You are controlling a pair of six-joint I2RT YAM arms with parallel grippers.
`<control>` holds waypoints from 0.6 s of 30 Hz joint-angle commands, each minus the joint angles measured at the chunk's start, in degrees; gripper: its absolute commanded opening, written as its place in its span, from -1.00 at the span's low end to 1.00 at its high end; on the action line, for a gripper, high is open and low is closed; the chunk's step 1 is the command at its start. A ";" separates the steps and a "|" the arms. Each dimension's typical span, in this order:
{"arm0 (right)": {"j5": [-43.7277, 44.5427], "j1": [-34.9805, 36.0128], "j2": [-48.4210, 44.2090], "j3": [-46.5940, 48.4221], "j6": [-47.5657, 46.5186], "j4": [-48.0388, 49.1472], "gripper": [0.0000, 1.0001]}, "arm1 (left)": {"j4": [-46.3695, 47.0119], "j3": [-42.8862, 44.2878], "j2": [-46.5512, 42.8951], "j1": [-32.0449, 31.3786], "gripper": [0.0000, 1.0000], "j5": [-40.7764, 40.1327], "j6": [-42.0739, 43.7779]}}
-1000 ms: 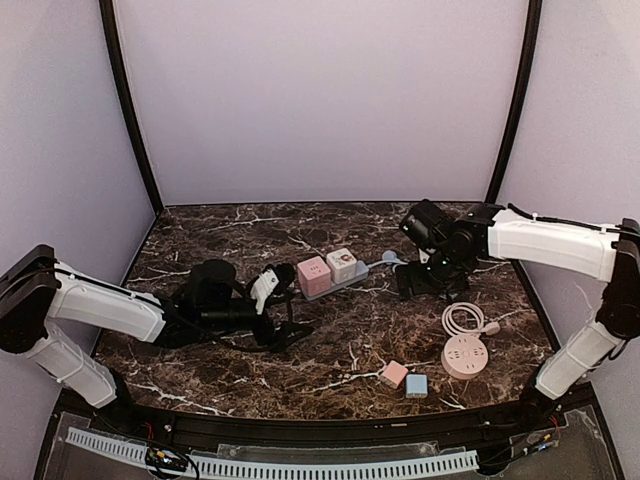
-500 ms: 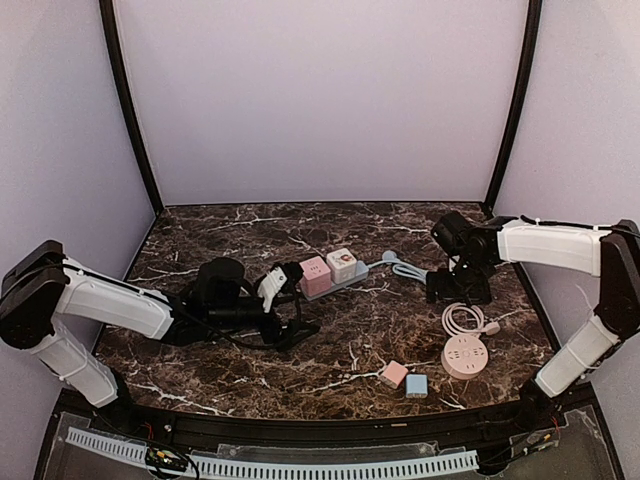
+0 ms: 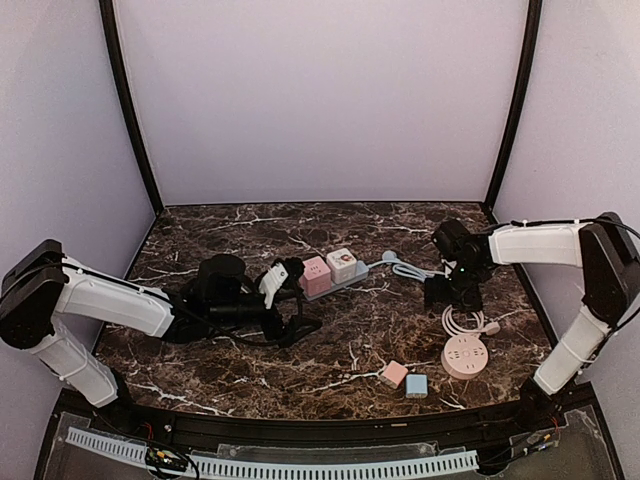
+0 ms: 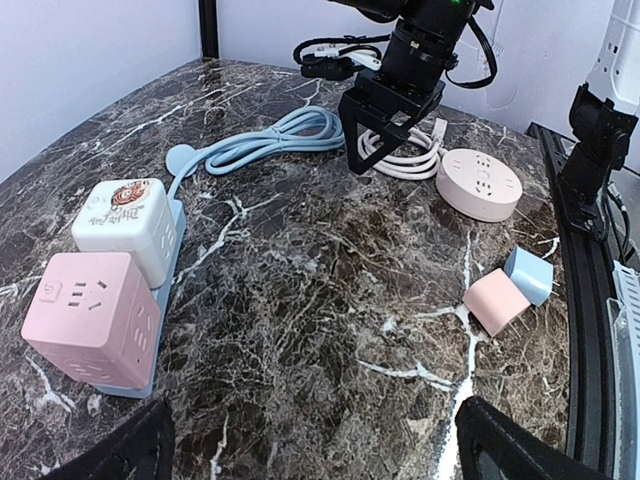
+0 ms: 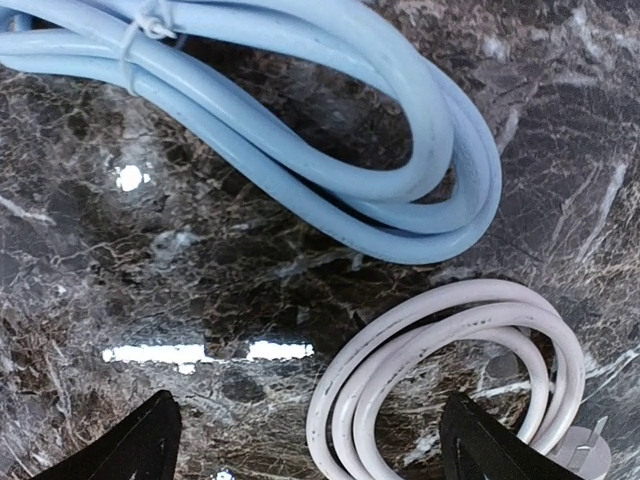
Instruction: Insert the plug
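**Right gripper (image 3: 452,296) off the blue cable (image 4: 265,147), now over the white cable coil (image 5: 450,370).**
It has swung right and down over the past second, fingers spread wide and empty. The coil lies just beneath it, and what looks like its plug (image 5: 585,455) sits just past one fingertip, so a pick-up seems next. The left gripper (image 3: 293,300), also spread, has edged towards the pink socket cube (image 4: 90,315).

Honestly not much to read here. The white cube adapter (image 4: 125,225), at about 9 o'clock in the left wrist view, has a round reddish emblem on top with some characters in it, but they're too small and blurry to make out. The pink cube adapter (image 4: 95,320), around 8 o'clock, has a tiny mark near its top edge, also illegible.
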 commanded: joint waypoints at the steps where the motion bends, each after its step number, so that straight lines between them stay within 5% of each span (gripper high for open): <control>1: 1.19 -0.27 2.51 -1.00 1.28 0.93 0.71 | -1.55 0.93 0.81 -0.28 0.96 -0.51 0.20; 8: -2.05 -0.27 7.24 -1.39 0.26 3.20 0.30 | -2.17 2.61 2.56 -0.28 0.95 -1.03 1.09; 13: -4.24 -0.31 8.96 -1.46 -0.76 4.15 -0.38 | -3.09 4.18 3.93 -0.24 0.94 -2.26 2.12; 18: -6.96 -0.14 9.82 -1.52 -1.40 4.89 -0.76 | -2.60 4.69 4.94 -0.28 0.93 -2.86 2.64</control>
